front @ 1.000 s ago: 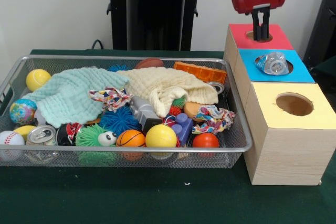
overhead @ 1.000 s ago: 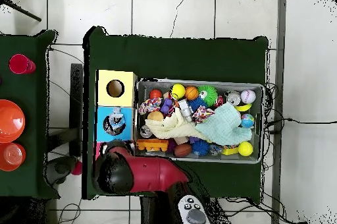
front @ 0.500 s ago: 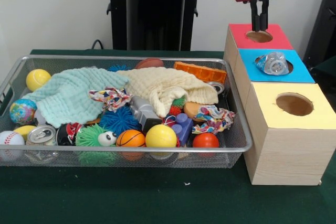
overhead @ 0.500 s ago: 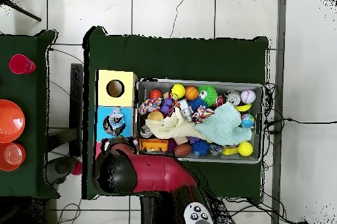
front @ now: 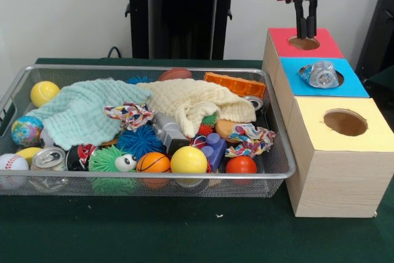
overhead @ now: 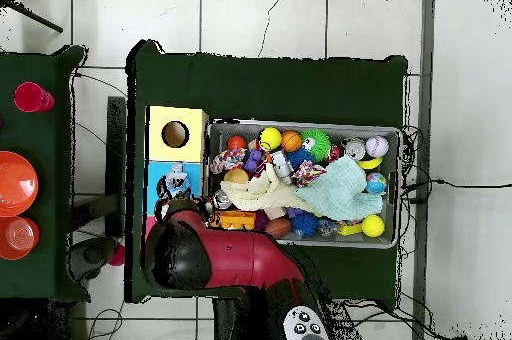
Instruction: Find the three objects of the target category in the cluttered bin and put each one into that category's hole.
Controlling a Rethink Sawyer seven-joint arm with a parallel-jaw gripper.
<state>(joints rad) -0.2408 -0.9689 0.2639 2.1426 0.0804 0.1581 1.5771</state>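
My gripper (front: pixel 305 34) hangs just above the hole (front: pixel 304 43) in the red-topped box, fingers pointing down, closed with nothing between them. A crumpled clear plastic bottle (front: pixel 320 73) lies across the hole of the blue-topped box (front: pixel 352 83). The yellow-topped box (front: pixel 369 127) in front has a bare hole. The wire bin (front: pixel 154 175) to the left holds balls, spiky toys, rope toys, cans (front: pixel 48 157) and two cloths (front: pixel 83 112). In the overhead view the red arm (overhead: pixel 215 256) covers the red box and hides the gripper.
The three boxes stand in a row against the bin's side (overhead: pixel 208 171). A second table (overhead: pixel 30 106) beside them carries red and orange cups. The black pedestal (front: pixel 181 16) rises behind the bin. Green cloth (front: pixel 184 232) covers the table.
The gripper has risen out of the red box's hole and now hangs above it. In the overhead view the arm has shifted a little toward the blue box.
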